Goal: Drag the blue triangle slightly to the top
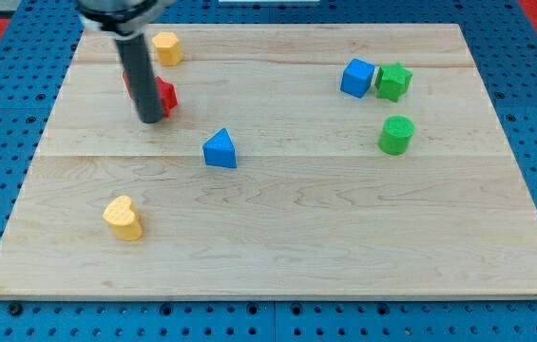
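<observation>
The blue triangle (pixel 220 150) lies on the wooden board (pixel 278 237), left of centre. My tip (pixel 151 120) is at the lower end of the dark rod, up and to the left of the blue triangle, with a gap between them. The tip stands right in front of a red block (pixel 164 95), which the rod partly hides; its shape cannot be made out.
A yellow block (pixel 166 47) sits near the view's top left. A yellow heart (pixel 123 218) lies at the lower left. A blue cube (pixel 356 78) touches a green star (pixel 393 81) at the upper right, with a green cylinder (pixel 396 135) below them.
</observation>
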Robot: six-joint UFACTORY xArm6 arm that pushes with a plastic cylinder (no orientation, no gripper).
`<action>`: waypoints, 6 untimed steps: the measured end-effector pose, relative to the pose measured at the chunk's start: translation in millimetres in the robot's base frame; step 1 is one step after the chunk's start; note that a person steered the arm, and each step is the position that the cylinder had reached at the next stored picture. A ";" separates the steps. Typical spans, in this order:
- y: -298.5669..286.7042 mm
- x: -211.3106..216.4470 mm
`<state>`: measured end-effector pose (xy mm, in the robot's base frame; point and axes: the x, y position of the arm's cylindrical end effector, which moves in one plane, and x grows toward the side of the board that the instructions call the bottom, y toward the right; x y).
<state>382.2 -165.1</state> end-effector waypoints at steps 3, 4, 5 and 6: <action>-15.8 111.6; 21.3 102.5; 89.2 78.2; 136.8 47.7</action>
